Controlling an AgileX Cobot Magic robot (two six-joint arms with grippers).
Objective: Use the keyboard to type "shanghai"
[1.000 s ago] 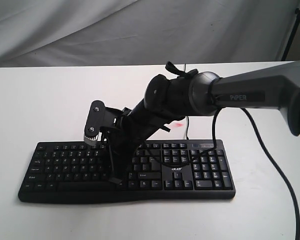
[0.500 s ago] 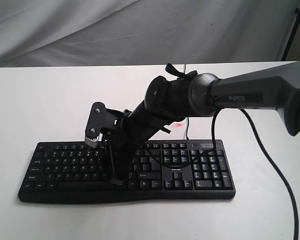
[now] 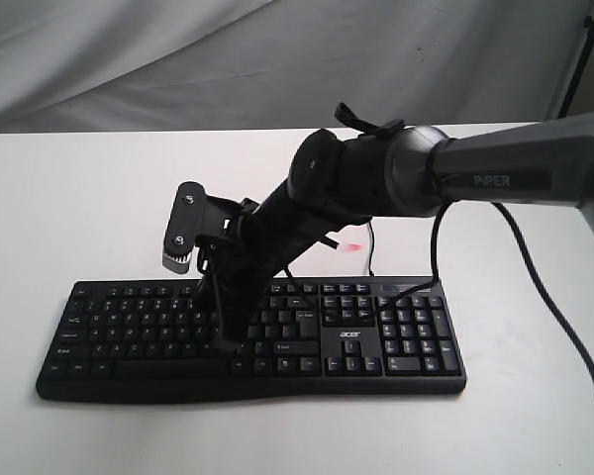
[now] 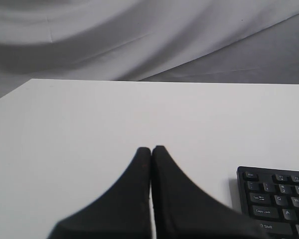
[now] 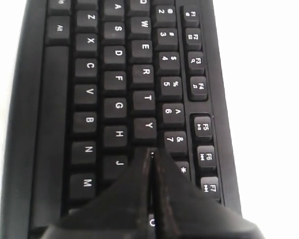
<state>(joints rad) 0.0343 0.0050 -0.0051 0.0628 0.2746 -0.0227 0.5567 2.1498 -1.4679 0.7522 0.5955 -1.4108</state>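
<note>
Keyboard [image 3: 129, 327] lies flat on white table [image 3: 79, 198], toward 6 o'clock of the tabletop in the exterior view. Right gripper [image 5: 150, 153] is fully closed, holding nothing, tips over the letter keys beside J and Y, at 9 o'clock from the acer logo [image 3: 348, 335]; contact cannot be confirmed. Left gripper [image 4: 150, 148] is likewise closed and empty, over bare table off the keyboard's 9 o'clock end.

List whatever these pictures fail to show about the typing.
- Right wrist view: the right gripper covers the keys beside J, so whether it touches the keyboard, and which key, is unclear.
- Exterior view: the arm hides the middle keys; legends are too small.
- Left wrist view: the frame edge cuts off all but one keyboard corner.
</note>
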